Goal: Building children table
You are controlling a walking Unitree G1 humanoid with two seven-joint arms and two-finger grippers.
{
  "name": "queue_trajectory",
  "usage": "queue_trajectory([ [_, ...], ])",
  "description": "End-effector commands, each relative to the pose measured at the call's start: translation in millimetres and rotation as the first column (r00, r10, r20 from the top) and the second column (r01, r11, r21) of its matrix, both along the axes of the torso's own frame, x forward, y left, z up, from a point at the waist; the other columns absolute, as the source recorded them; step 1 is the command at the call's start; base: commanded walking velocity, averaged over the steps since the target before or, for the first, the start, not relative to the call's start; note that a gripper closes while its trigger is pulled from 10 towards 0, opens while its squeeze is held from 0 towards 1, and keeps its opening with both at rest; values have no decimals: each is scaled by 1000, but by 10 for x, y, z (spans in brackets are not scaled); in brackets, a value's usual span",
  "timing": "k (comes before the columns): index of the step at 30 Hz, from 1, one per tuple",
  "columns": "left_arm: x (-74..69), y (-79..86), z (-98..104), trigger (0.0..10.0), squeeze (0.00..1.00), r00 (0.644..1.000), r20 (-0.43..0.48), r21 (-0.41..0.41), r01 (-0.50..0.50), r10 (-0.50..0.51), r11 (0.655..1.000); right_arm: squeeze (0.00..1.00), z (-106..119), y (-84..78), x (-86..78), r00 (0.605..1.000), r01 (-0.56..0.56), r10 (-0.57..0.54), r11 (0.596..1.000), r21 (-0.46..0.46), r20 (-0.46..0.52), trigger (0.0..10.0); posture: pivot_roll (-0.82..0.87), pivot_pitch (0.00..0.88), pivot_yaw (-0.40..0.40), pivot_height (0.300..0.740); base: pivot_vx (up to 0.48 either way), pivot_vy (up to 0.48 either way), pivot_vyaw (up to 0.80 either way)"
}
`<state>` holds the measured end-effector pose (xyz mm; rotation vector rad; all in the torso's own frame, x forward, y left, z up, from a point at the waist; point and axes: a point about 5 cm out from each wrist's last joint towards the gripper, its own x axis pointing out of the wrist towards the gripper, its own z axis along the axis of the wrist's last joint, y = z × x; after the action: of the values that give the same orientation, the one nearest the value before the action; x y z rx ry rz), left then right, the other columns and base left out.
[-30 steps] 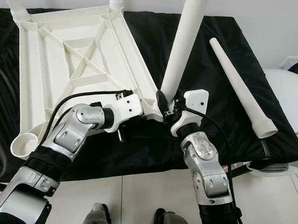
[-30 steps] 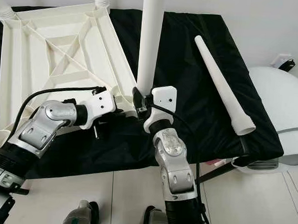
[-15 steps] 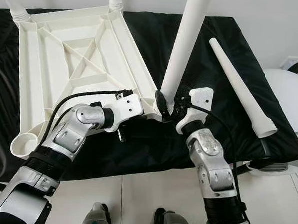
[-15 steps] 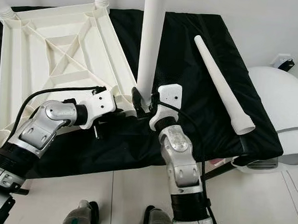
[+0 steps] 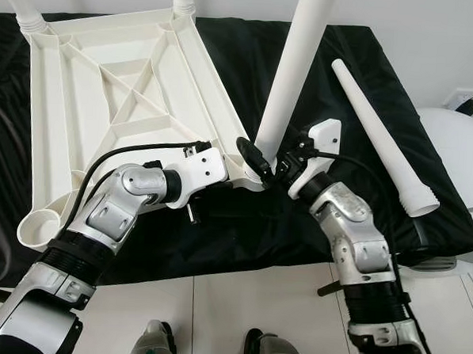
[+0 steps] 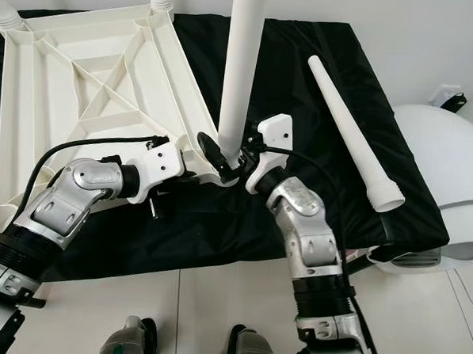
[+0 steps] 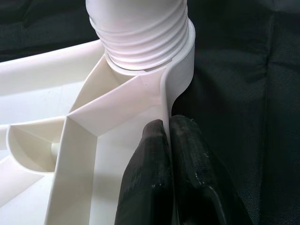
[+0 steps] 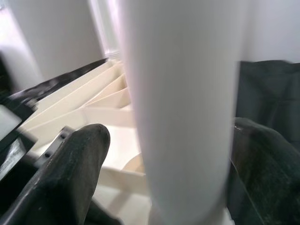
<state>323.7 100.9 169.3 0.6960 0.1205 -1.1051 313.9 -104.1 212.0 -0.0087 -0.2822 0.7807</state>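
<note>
Right gripper (image 5: 263,158) is open around our upright leg (image 5: 293,73), upper end cropped; left gripper (image 7: 169,140) pinches tabletop (image 5: 114,99) rim beside that leg; spare leg (image 5: 377,137) apart.

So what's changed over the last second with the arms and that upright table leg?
The right gripper, fingers around the base of the upright leg, has turned about it: its wrist swung out to the robot's right and away from the robot, its elbow moving right, without gripping the leg. The left gripper stays pinched on the tabletop rim. The loose leg on the black cloth has not moved.
</note>
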Motion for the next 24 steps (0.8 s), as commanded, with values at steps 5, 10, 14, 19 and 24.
queue_trajectory([
  [5,-93,113,-425,10000,0,984,-172,96,-24,40,995,0,-29,-14,40,986,-169,169,984,-58,-4,10000,75,202,-11,740,0,0,0],
  [10,-96,118,-427,10000,0,984,-173,97,-25,42,995,0,-33,-84,170,978,-208,208,972,-106,-12,10000,80,204,-10,740,0,0,0],
  [14,-97,120,-428,10000,0,984,-173,97,-26,43,995,0,-30,-109,217,976,-218,218,969,-118,-14,10000,80,204,-10,740,0,0,0],
  [19,-98,124,-425,10000,0,984,-173,97,-27,43,995,0,-11,-156,337,970,-243,244,958,-154,-16,10000,82,204,-5,740,0,0,0],
  [24,-98,124,-424,10000,0,984,-174,98,-25,42,995,0,0,-167,424,963,-266,269,943,-200,-13,10000,84,204,-3,740,0,0,0],
])
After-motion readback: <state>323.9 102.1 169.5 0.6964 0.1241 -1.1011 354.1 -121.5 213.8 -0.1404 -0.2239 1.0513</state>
